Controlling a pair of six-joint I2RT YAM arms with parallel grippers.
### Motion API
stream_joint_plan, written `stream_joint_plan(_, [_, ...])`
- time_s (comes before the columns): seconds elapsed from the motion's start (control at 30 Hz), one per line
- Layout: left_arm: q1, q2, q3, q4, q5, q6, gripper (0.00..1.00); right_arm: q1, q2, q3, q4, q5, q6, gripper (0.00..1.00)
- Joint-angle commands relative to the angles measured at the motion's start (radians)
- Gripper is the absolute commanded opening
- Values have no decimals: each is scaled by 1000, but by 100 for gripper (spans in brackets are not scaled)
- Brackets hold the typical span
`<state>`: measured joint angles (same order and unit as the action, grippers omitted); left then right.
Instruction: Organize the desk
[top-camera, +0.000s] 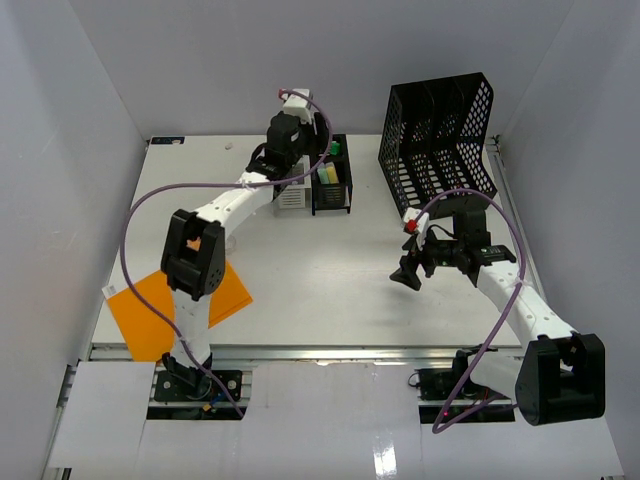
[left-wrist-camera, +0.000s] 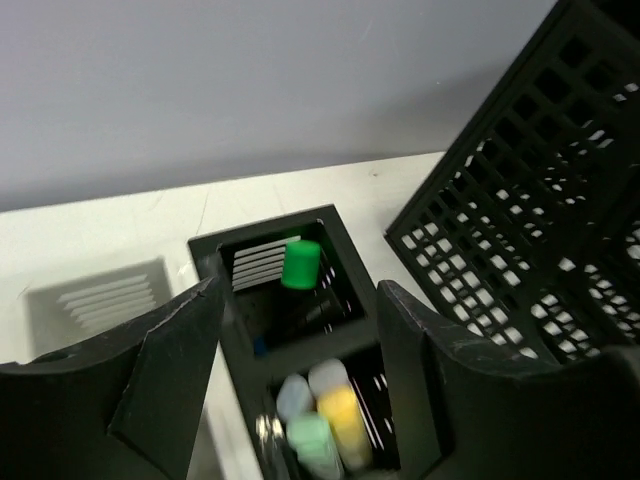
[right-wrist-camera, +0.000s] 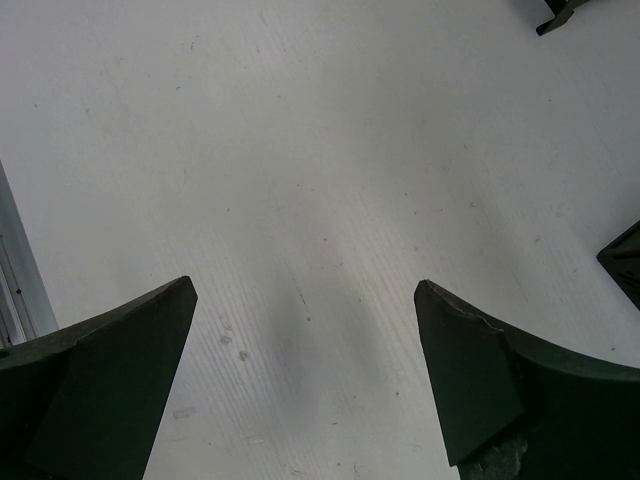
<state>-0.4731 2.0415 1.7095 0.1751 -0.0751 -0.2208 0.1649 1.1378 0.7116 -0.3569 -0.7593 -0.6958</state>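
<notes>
above the black organizer (left-wrist-camera: 260, 228) at the back of the white counter (top-camera: 330, 270), which spreads beneath both arms, the left tool (left-wrist-camera: 300, 330) hangs released, grasping nothing; a green cap (left-wrist-camera: 300, 264) shows in the rear compartment. the right tool (right-wrist-camera: 305, 330) hovers released over the counter, near the black mesh rack (top-camera: 440, 130).

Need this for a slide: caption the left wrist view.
Open left gripper hovers over a black organizer holding markers, beside a mesh rack.

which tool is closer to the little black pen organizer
Left. The left tool hovers just above the pen organizer; the right tool hangs over bare desk, well off to the organizer's right.
</notes>
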Motion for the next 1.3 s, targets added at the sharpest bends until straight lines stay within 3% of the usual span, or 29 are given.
stream_joint_plan(0.0, [18, -354, -264, -45, -10, -189, 72, -13, -16, 17, -2, -17, -31, 96])
stream_joint_plan(0.07, [39, -514, -444, -96, -14, -242, 70, -20, -18, 17, -6, -21, -33, 97])
stream_joint_plan(0.27, [85, -869, -762, -333, -121, -372, 63, -27, -20, 17, -4, -17, -31, 96])
stream_joint_plan(0.43, [192, -953, -910, -493, -127, -474, 55, -35, -12, 11, 6, -10, -22, 97])
stream_joint_plan(0.6, [298, -760, -869, -591, -86, -501, 54, -45, -3, 7, 13, -1, -19, 97])
stream_joint_plan(1.0, [304, -342, -551, -697, -180, -486, 47, -57, 6, 5, 16, 8, -19, 97])
stream_joint_plan(1.27, [304, -192, -433, -771, -244, -462, 42, -59, 7, 5, 14, 11, -22, 97])
